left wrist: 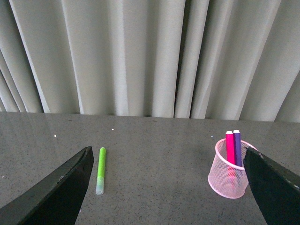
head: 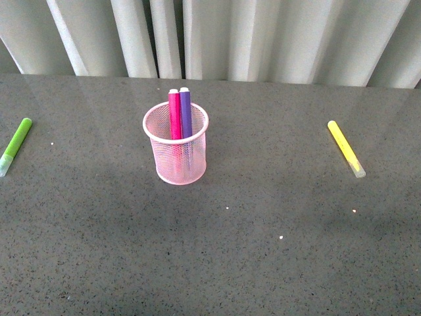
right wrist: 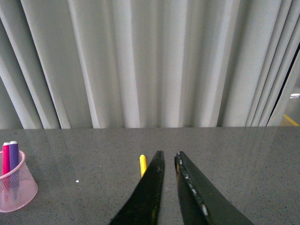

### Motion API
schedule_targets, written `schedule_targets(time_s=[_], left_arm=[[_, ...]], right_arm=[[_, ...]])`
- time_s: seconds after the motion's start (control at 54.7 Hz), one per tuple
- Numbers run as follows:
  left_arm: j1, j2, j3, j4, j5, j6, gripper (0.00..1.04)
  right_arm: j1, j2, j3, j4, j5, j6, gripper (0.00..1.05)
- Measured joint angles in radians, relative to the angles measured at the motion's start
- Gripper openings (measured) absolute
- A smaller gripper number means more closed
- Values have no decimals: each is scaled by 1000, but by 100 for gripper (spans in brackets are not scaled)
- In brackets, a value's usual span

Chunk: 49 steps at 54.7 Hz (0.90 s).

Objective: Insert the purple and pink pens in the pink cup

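The pink cup (head: 176, 150) stands upright on the dark table, a little left of centre in the front view. Inside it the pink pen (head: 174, 113) and the purple pen (head: 185, 112) lean side by side against the far rim, tops sticking out. Neither arm shows in the front view. The left wrist view has the cup (left wrist: 228, 178) with both pens off to one side of my open left gripper (left wrist: 168, 154), whose fingers are spread wide with nothing between them. My right gripper (right wrist: 168, 155) is shut on nothing, well away from the cup (right wrist: 16, 190).
A lime-green marker (head: 16, 145) lies near the table's left edge, also seen as the green marker (left wrist: 100, 169) in the left wrist view. A yellow marker (head: 346, 148) lies on the right side; its tip (right wrist: 143, 164) shows beside the right fingers. Grey curtains (head: 217, 36) hang behind the table.
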Motion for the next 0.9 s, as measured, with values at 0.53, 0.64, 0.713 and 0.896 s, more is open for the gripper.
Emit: schedule_targets(time_s=[0.53,0.64,0.713,0.896], left_arm=[[0,0,0,0,0,0,98],[0,0,0,0,0,0,98],[0,0,0,0,0,0,98],[0,0,0,0,0,0,98]], right_arm=[[0,0,0,0,0,0,99],[0,0,0,0,0,1,97],[0,0,0,0,0,1,98],[0,0,0,0,0,1,98]])
